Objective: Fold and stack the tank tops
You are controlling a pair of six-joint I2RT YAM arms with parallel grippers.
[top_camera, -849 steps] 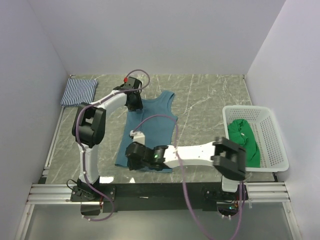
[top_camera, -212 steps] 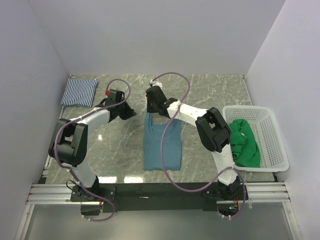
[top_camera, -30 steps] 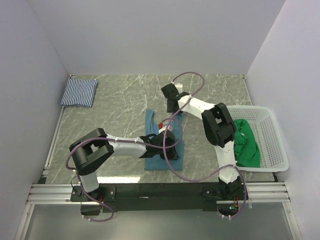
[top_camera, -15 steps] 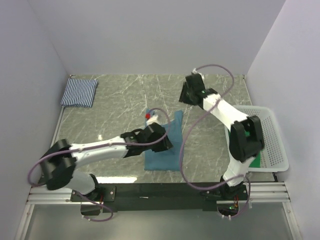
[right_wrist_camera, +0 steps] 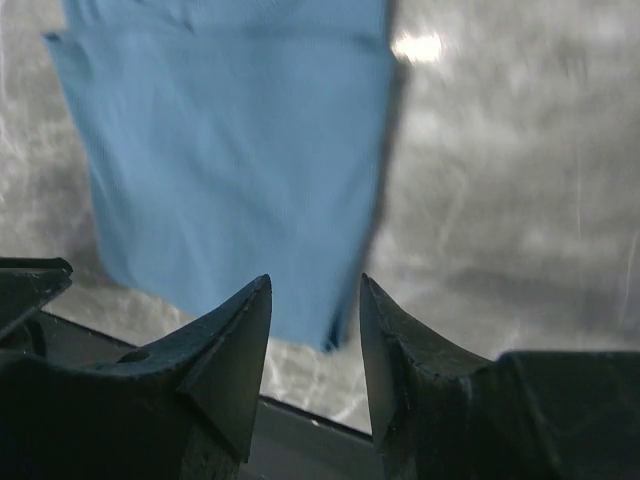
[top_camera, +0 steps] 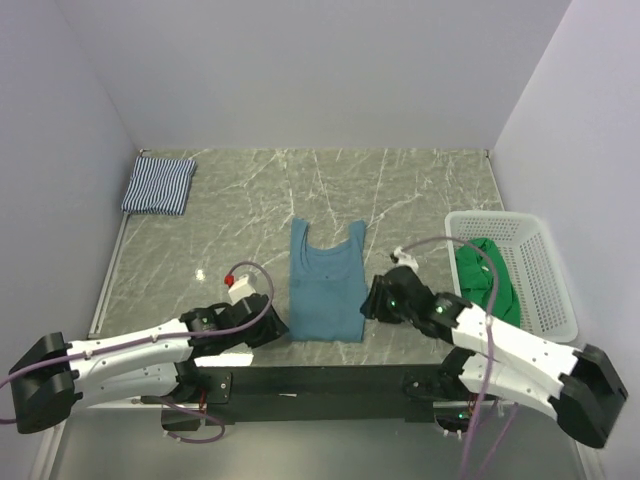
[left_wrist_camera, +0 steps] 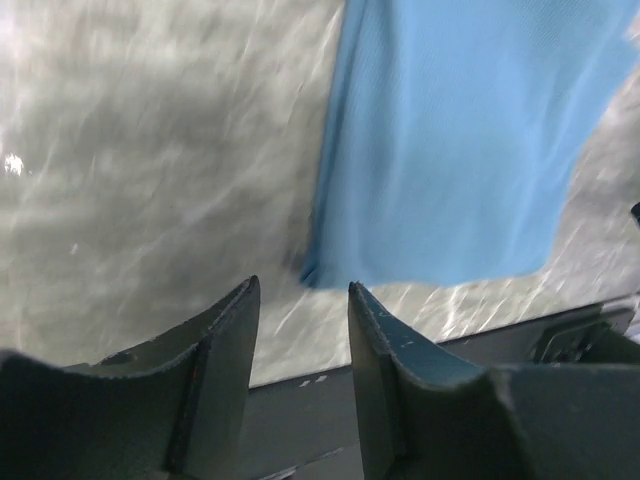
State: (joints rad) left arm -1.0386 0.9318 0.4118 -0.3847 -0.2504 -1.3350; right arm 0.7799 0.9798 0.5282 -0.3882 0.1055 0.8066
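The teal tank top (top_camera: 326,285) lies flat mid-tabletop (top_camera: 430,190); the left fingers (left_wrist_camera: 225,350) and right fingers (right_wrist_camera: 235,340) sit by its near corners, narrowly parted, empty. The striped tank top (top_camera: 158,185) lies folded far-left; the green tank top (top_camera: 485,275) is in the basket (top_camera: 550,285).

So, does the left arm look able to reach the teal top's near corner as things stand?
Probably yes: the left gripper is open, with only bare table between it and the corner of the teal top.

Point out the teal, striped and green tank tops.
teal tank top (top_camera: 325,292), top external view, chest
striped tank top (top_camera: 158,185), top external view, centre
green tank top (top_camera: 473,272), top external view, bunched middle
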